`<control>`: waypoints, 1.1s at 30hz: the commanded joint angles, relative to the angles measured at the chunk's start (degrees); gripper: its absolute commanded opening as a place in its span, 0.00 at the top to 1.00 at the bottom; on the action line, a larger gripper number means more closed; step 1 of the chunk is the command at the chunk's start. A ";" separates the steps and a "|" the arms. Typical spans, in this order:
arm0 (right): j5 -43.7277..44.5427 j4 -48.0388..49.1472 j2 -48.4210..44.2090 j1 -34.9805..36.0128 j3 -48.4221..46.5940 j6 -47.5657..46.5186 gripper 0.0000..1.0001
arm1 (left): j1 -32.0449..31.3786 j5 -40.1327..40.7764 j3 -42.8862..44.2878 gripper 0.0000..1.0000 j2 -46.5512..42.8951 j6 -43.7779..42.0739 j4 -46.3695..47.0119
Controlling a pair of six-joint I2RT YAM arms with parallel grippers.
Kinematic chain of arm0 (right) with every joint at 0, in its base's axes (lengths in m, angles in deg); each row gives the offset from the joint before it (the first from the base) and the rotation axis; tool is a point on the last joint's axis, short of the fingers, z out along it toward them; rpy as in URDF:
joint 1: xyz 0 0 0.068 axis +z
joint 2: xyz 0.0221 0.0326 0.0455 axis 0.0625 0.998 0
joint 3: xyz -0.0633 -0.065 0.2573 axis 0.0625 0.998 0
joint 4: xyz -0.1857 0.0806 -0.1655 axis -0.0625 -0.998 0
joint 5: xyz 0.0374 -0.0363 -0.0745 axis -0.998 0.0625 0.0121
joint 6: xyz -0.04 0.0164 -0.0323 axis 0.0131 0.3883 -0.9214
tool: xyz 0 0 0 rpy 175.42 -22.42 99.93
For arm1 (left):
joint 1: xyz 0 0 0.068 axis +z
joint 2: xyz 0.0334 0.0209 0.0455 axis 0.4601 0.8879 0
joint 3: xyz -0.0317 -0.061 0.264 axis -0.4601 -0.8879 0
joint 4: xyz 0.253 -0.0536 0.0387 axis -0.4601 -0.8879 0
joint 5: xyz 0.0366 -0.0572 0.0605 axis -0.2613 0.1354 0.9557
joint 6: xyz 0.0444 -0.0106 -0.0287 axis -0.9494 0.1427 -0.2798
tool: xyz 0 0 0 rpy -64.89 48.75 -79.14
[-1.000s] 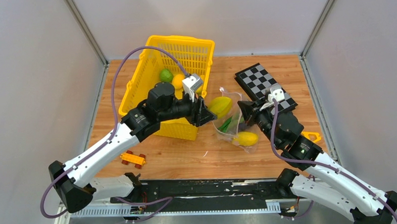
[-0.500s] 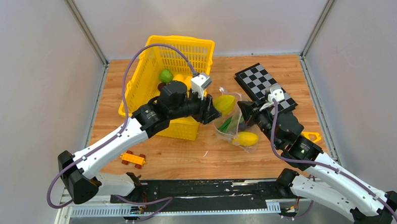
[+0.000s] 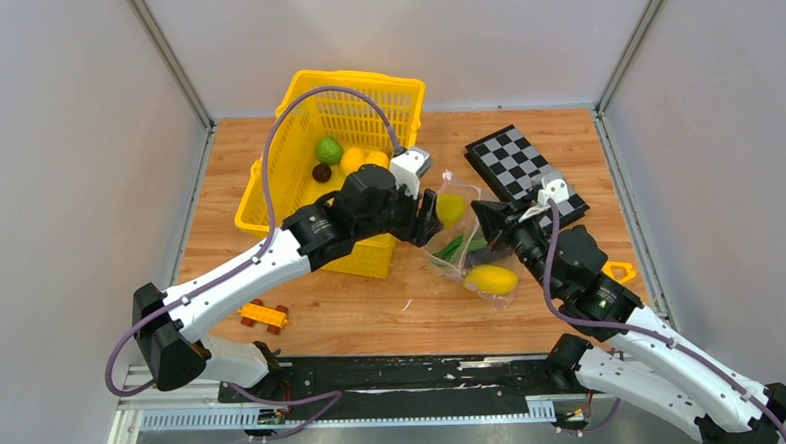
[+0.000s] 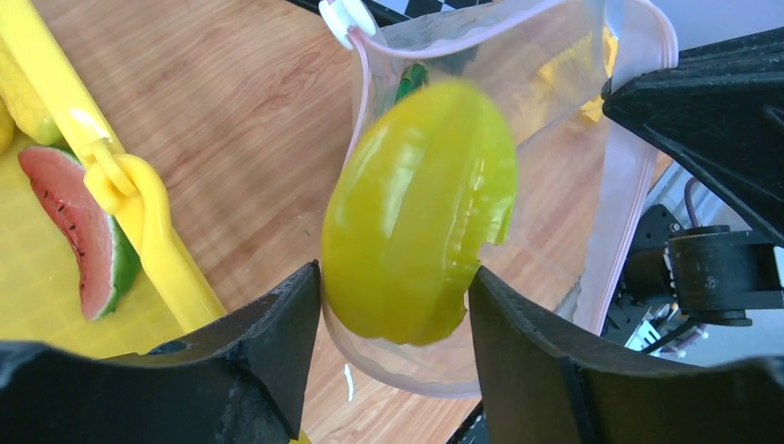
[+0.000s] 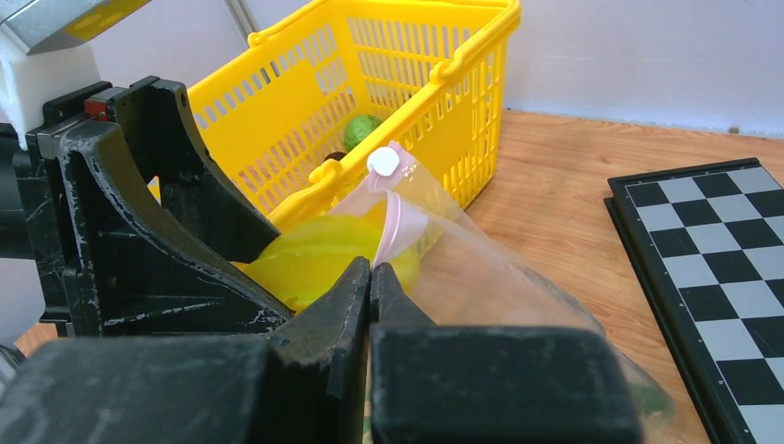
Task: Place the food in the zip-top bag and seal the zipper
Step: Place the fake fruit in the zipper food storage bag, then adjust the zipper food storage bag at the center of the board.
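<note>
- Yellow-green, glossy and ridged, a toy starfruit [image 4: 416, 208] sits between the fingers of the left gripper [image 4: 396, 282]. Most of it juts past the fingertips into the open mouth of the zip-top bag [image 4: 564, 139].
- The left jaws stand wide apart, with the fruit's flanks right at the two black tips. Whether they press it or merely flank it cannot be told.
- The left arm reaches long from its base, its forearm crossing the near corner of the yellow lattice basket [image 3: 404, 106]. Its wrist is turned so the gripper points sideways at the right gripper [image 3: 486, 218].
- The right arm bends near the table's front edge and its forearm runs inward. Its gripper faces the left one at close range, with the bag's mouth between them.
- The right fingers [image 5: 342, 296] are pressed tight together, pinching the bag's pale pink zipper [image 5: 398, 227] and holding that rim up. The white slider [image 5: 382, 162] stands at the far corner of the bag's mouth.
- Below the right gripper the bag sags onto the wood, with a yellow lemon [image 3: 491, 279] and green pods [image 3: 450, 248] inside it.
- Beside the left gripper, on the basket's floor, lies a watermelon slice [image 4: 79, 231].
- A chequerboard [image 3: 517, 162] lies just beyond the right wrist.
</note>
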 commanded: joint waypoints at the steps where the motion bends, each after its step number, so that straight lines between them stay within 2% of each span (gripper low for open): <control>1: -0.75 4.50 -0.74 0.26 -0.40 0.93 1.00 | -0.71 2.09 3.28 0.32 0.41 0.06 0.51; 10: -0.06 4.17 -0.74 0.16 -0.31 1.12 1.00 | -1.02 0.65 4.70 0.23 0.68 -0.48 0.25; 24: 3.44 4.60 -2.55 0.10 0.33 1.72 1.00 | -1.00 3.50 6.28 0.23 -0.87 -3.06 -6.26; 27: 5.23 4.14 -2.92 0.00 0.36 2.40 1.00 | -0.98 1.00 6.65 0.25 -0.18 -3.68 -5.93; 33: 5.97 3.63 -3.05 -0.23 0.13 3.15 1.00 | -1.55 -5.17 9.11 0.44 3.61 -4.82 -7.85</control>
